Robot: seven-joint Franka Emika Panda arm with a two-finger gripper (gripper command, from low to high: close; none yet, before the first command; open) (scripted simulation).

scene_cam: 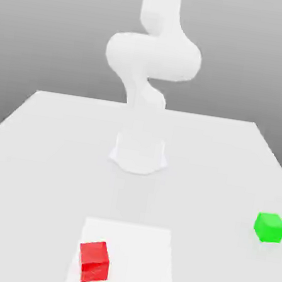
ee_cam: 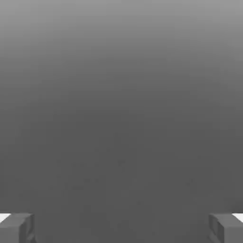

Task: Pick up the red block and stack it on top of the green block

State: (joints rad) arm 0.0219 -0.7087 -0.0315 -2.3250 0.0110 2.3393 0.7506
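Now the red block (scene_cam: 94, 261) is seen resting flat on the desk (scene_cam: 33, 153), close to the near edge and a little toward the exterior view's left, on a paler square patch (scene_cam: 136, 251) marked into the surface. It is untouched and sits squarely, one corner turned slightly toward the camera, with open space on every side, so a grasp from above looks unobstructed. The green block (scene_cam: 269, 227) is found well apart from it, out by the edge on the exterior view's right and somewhat farther back; nothing is stacked on it, so the task is judged to be at its very start.

Behind both cubes the white arm (scene_cam: 153, 56) is raised over its round base (scene_cam: 138, 153) near the middle of the desk. The tool (ee_cam: 121, 228) is shown in the hand view with its two grey fingertips (ee_cam: 16, 228) spread wide to either side and nothing held between them: it is open and empty. Between those fingertips only plain grey is seen, no cube.

So the red block is judged to lie well away from the tool, nearer the front edge than the arm's base. A reach forward and down over the pale patch would be called for first.
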